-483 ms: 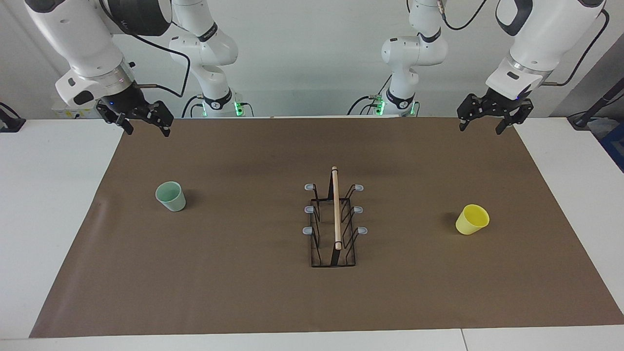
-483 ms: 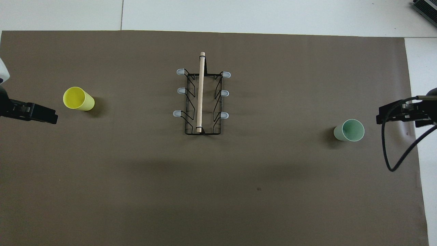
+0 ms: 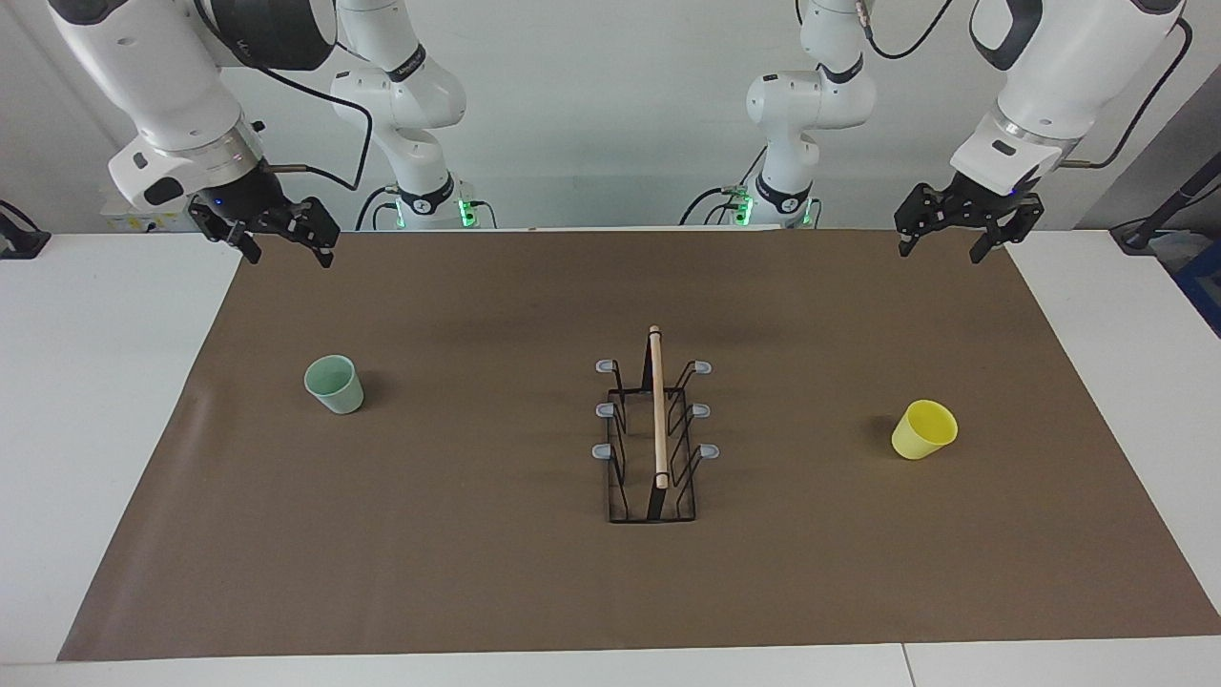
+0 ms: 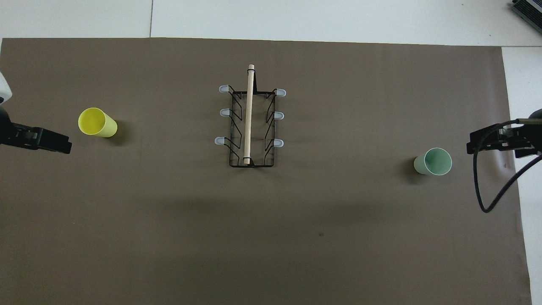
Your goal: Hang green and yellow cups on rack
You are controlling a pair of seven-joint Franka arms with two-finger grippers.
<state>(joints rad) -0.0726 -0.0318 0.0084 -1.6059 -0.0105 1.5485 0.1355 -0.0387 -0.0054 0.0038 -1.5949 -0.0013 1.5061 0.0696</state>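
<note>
The pale green cup point(image 3: 335, 384) stands upright on the brown mat toward the right arm's end of the table; it also shows in the overhead view point(image 4: 434, 161). The yellow cup point(image 3: 923, 429) stands upright toward the left arm's end point(image 4: 96, 122). The black wire rack point(image 3: 656, 429) with its wooden rod and grey-tipped prongs stands mid-table point(image 4: 250, 123), with nothing on it. My right gripper point(image 3: 289, 254) is open and empty, raised over the mat's right side. My left gripper point(image 3: 941, 251) is open and empty, raised over the mat's left side.
The brown mat point(image 3: 477, 572) covers most of the white table point(image 3: 95, 429). A black cable point(image 4: 487, 199) loops down from the right arm beside the green cup. A dark device point(image 4: 529, 10) lies at the table's corner farthest from the robots.
</note>
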